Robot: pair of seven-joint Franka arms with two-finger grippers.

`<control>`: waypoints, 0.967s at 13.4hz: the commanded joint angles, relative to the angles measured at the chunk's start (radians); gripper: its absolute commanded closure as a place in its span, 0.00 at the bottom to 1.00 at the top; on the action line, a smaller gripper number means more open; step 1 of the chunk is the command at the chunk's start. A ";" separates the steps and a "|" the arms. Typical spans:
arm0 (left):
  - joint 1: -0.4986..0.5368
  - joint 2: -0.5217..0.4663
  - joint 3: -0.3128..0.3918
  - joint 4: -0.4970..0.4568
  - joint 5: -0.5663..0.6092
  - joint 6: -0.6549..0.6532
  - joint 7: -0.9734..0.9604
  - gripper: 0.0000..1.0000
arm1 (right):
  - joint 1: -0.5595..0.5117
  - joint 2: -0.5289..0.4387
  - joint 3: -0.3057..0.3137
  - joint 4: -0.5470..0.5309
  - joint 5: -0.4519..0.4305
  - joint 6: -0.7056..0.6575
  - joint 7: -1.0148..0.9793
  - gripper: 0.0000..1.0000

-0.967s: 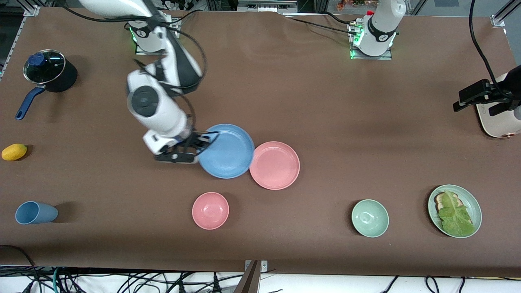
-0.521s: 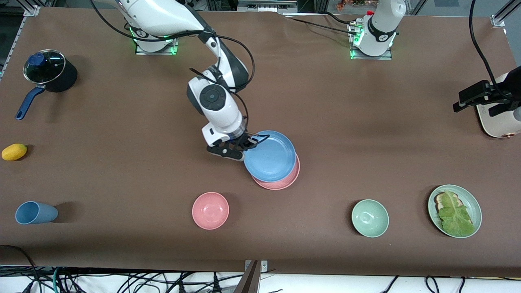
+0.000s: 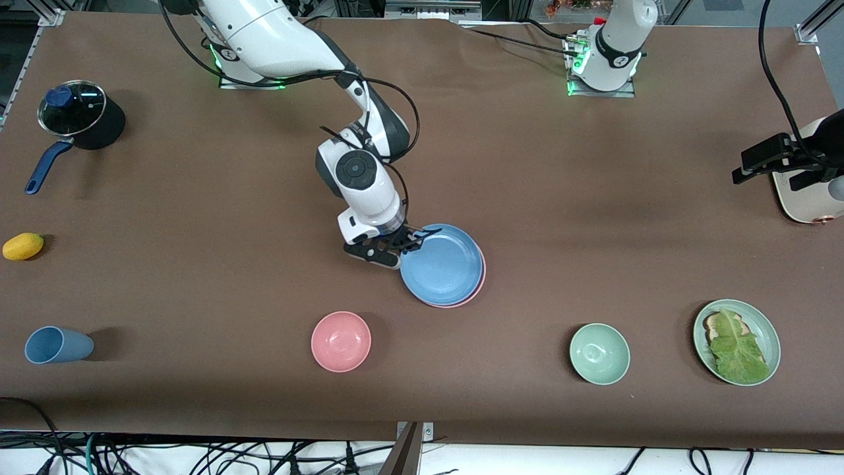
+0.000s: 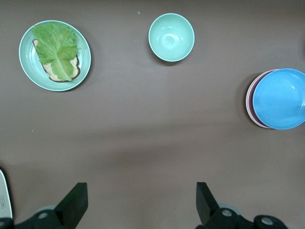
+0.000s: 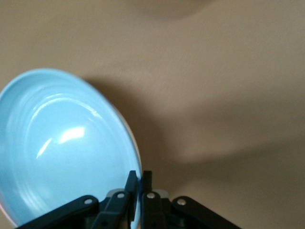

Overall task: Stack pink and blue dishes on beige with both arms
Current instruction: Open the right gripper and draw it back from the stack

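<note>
Blue plate [image 3: 443, 264] sits stacked on the pink plate [image 3: 481, 284] mid-bench, right pincer [image 3: 401, 249] pinching its rim, while the left pincer [image 4: 138, 206] waits spread wide over the table.

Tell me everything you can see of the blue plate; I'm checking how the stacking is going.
The blue plate is wide, shallow, round and glossy, with faint rings and a soft highlight inside. It sits roughly level over the pink plate, covering nearly all of it, so only a thin pink crescent shows. The right gripper is shut on its rim at the edge toward the right arm's end of the table. Whether it already rests on the pink plate cannot be told.
</note>
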 commanded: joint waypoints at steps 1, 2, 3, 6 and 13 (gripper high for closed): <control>-0.008 0.012 0.011 0.030 -0.003 -0.019 -0.001 0.00 | -0.012 -0.033 -0.019 0.028 -0.002 -0.039 -0.038 0.00; -0.010 0.012 0.011 0.032 -0.003 -0.019 -0.001 0.00 | -0.025 -0.070 -0.030 0.028 -0.004 -0.087 -0.062 0.00; -0.008 0.012 0.011 0.030 -0.003 -0.019 -0.001 0.00 | -0.050 -0.114 -0.031 0.028 -0.004 -0.160 -0.107 0.00; -0.007 0.012 0.011 0.030 -0.003 -0.019 -0.001 0.00 | -0.117 -0.239 -0.031 0.015 0.009 -0.318 -0.243 0.00; -0.007 0.013 0.011 0.030 -0.005 -0.017 -0.001 0.00 | -0.301 -0.459 -0.031 -0.087 0.001 -0.509 -0.487 0.00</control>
